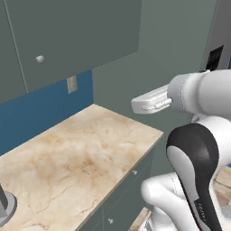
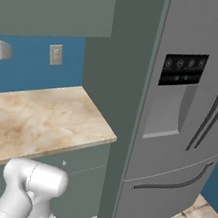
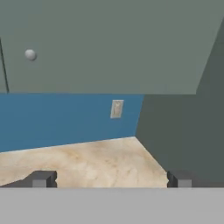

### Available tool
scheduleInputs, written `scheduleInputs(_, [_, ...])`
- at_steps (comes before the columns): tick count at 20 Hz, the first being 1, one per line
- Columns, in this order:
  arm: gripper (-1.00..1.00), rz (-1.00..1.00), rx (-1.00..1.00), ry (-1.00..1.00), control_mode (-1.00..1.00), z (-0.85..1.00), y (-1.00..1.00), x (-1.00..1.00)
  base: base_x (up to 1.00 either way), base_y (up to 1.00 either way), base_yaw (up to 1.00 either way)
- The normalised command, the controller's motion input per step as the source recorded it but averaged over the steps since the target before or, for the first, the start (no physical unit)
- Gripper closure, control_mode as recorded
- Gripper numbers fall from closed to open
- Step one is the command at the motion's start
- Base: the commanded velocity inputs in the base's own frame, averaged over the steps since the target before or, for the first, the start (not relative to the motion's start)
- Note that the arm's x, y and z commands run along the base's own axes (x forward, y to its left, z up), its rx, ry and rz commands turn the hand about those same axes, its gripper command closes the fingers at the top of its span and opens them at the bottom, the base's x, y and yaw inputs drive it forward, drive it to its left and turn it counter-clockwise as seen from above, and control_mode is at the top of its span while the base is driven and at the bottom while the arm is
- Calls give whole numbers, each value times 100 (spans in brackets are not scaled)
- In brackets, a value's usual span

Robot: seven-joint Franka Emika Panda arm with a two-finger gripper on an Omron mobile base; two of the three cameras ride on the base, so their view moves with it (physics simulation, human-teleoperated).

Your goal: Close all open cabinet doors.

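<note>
A grey-green upper cabinet door (image 1: 81, 40) with a small round pale knob (image 1: 39, 58) near its lower left corner hangs above the counter. It lies flush with its neighbour door (image 1: 9, 67), and both look shut. The hand view faces the same door (image 3: 113, 43) and knob (image 3: 29, 54) from below and in front. My gripper (image 3: 111, 179) is open, its fingertips (image 3: 41, 179) wide apart with nothing between them. It hovers over the counter's right end (image 1: 137, 104), below and to the right of the knobbed door and apart from it.
The marble counter (image 1: 81, 153) runs beneath, with drawer fronts (image 1: 131, 180) under its edge. A wall outlet (image 1: 71, 84) sits on the blue backsplash. A tall grey-green side panel (image 2: 120, 82) and a silver fridge (image 2: 193, 105) stand to the right. A grey appliance base (image 1: 6, 205) is at lower left.
</note>
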Motion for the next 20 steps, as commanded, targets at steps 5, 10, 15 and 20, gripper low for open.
scheduleInputs(5, [-100,-16,-4,8,-100,0,-38,-49,0,0,0])
scheduleInputs(10, [-100,-11,0,11,-100,0,-48,-40,0,0,0])
scheduleInputs(15, [-100,-3,4,14,-100,0,-34,-5,0,0,0])
scheduleInputs(20, [-100,-4,6,16,-100,-1,-30,0,0,0,0])
